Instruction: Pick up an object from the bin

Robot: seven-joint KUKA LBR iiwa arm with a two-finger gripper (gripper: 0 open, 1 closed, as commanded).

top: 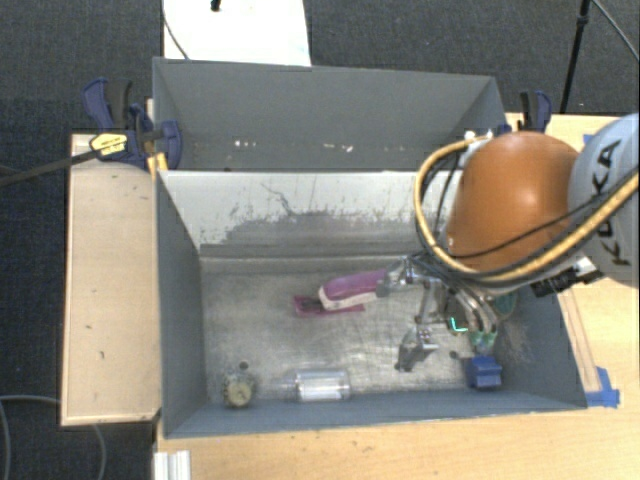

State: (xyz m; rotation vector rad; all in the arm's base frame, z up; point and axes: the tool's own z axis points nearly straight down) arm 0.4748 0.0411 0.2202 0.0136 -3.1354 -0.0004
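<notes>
The tool (pixel 415 346) hung low over the bare bin (pixel 300 338) floor, its opening beyond my telling, between the purple brush-like thing (pixel 345 290) and the small blue block (pixel 484 372), so I judged it should centre over one before closing.

On the bin (pixel 300 118) floor, a purple handle (pixel 348 288) is lying just right of the frame's centre, running left to right, with a darker magenta strip showing under its left end. A clear tube (pixel 320 386) is lying on its side at lower centre, close against the near wall. Left of it, a small round tan thing (pixel 238 392) is sitting towards the lower-left corner. At lower right a blue block (pixel 484 372) is resting, with a green piece (pixel 487 341) just above it, partly hidden.
</notes>
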